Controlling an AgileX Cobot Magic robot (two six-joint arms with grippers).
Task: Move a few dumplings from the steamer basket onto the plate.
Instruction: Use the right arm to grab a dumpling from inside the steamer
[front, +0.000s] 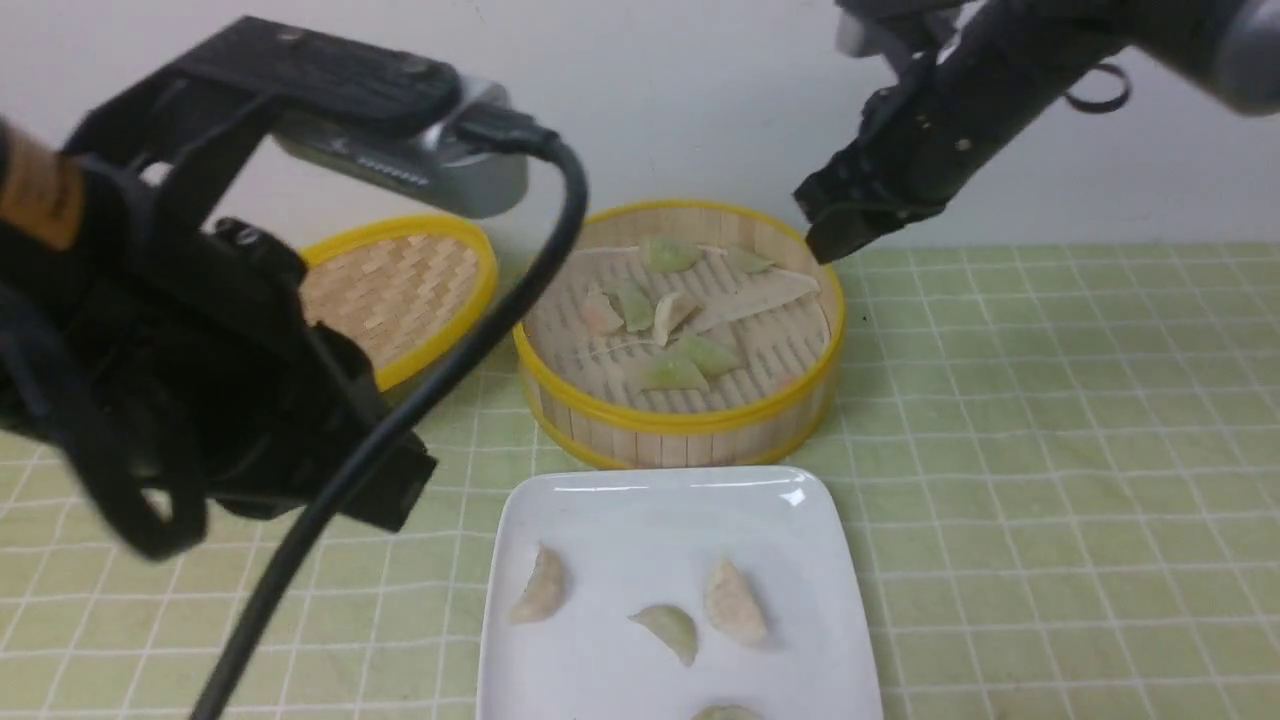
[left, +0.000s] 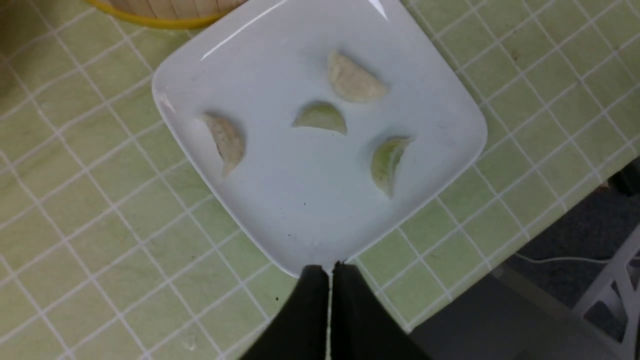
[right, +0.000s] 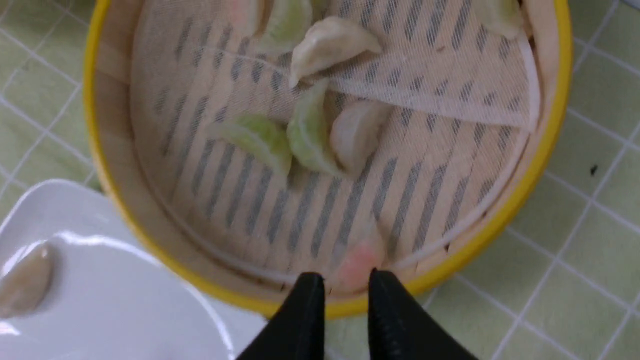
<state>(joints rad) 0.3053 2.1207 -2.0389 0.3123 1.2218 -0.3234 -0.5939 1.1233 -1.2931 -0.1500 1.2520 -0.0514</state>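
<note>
Your left claw (left: 331, 272) is hovering with its tips pressed together, empty, while four dumplings (front: 735, 605) are lying apart on the white plate (front: 640, 520). Just beyond it, the steamer basket (front: 690, 425) is holding more dumplings, and above its right side your right claw (right: 346, 280) is hanging slightly parted, gripping nothing.

- I can't name the room type for certain.
- I see a plain pale wall (front: 1010, 190) behind a table in green checked cloth (front: 1050, 500).
- Dark floor (left: 555, 230) shows beyond.
</note>
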